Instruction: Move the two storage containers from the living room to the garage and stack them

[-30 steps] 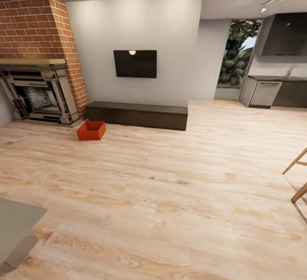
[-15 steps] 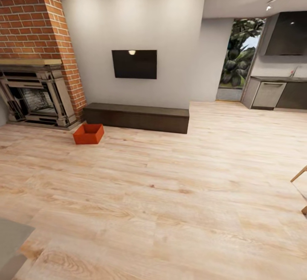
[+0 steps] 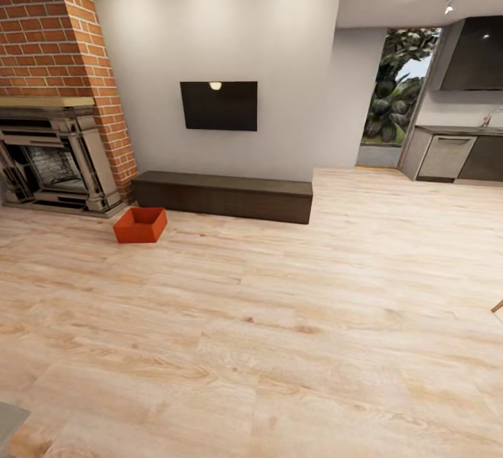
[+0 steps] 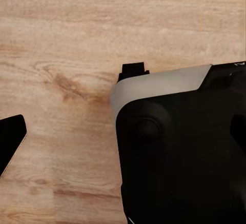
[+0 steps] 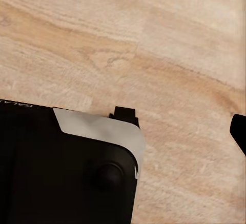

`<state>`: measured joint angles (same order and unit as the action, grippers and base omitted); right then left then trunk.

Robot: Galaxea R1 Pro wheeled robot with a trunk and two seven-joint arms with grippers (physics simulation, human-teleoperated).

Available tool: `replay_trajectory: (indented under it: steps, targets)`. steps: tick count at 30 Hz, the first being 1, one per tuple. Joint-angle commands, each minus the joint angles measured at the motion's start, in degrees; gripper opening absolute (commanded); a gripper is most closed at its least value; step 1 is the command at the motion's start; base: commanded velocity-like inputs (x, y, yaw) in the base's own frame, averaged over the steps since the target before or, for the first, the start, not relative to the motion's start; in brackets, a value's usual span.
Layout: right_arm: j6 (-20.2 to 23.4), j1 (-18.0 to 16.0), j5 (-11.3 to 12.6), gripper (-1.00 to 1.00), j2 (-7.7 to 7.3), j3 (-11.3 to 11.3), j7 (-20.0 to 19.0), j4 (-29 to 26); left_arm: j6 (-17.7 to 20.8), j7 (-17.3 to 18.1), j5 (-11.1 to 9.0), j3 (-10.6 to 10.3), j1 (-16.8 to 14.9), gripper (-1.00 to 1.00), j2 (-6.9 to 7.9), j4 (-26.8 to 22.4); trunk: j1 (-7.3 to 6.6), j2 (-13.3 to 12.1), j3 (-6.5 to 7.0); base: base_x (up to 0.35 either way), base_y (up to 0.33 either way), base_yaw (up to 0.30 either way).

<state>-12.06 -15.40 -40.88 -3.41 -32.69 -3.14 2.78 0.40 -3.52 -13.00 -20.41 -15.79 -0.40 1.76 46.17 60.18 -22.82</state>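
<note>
**Approach to the first container, camera advanced**

Between the earlier head pictures and now the whole view has shifted: the fireplace point(image 3: 59, 105), the low cabinet point(image 3: 223, 195) and the wall TV point(image 3: 218, 105) are seen larger and nearer, and the grey surface at the lower left corner has nearly left the picture. This is read as a move of the robot and its camera, not of the room's things.

One orange-red storage container point(image 3: 140, 225) is seen on the pale wood-plank floor point(image 3: 279, 318) of the living room, upright and lidless, just in front of the left end of the low cabinet and beside the fireplace hearth. A second container cannot be made out. A kitchen worktop point(image 3: 461, 130) is seen far right.

In both wrist views dark robot body parts are seen over bare planks. The left gripper point(image 4: 72, 106) and right gripper point(image 5: 179, 121) hold nothing, as far as can be judged; how far the fingers are parted cannot be told from the dark tips at the picture edges.

The step in hand is judged to be the drive toward the container. It would be done well if the base were steered leftward until the container sits centred and low in the head view, and stopped short enough that it is not pushed against the cabinet.
</note>
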Motion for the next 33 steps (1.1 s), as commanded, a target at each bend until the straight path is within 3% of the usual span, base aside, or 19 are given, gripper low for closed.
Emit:
replay_trajectory:
  steps: [1,23,33]
  targets:
    - [-0.31,-0.07,-0.07,1.0,-0.07,-0.36,-0.11,0.19,0.04,-0.14,-0.53,-0.48,-0.06,1.0,-0.03,0.12,0.04,0.04,-0.06,0.341,0.0,0.0]
    - [-0.42,-0.08,-0.07,1.0,-0.02,-0.36,-0.08,0.21,0.04,-0.12,-0.53,-0.44,-0.06,1.0,-0.03,0.09,0.04,0.04,-0.07,0.341,0.0,0.001]
    - [-0.68,-0.07,-0.07,1.0,0.07,-0.35,0.15,0.21,-1.61,-0.17,-0.62,-0.42,-0.06,1.0,-0.03,0.14,0.04,0.04,-0.6,0.058,0.0,0.199]
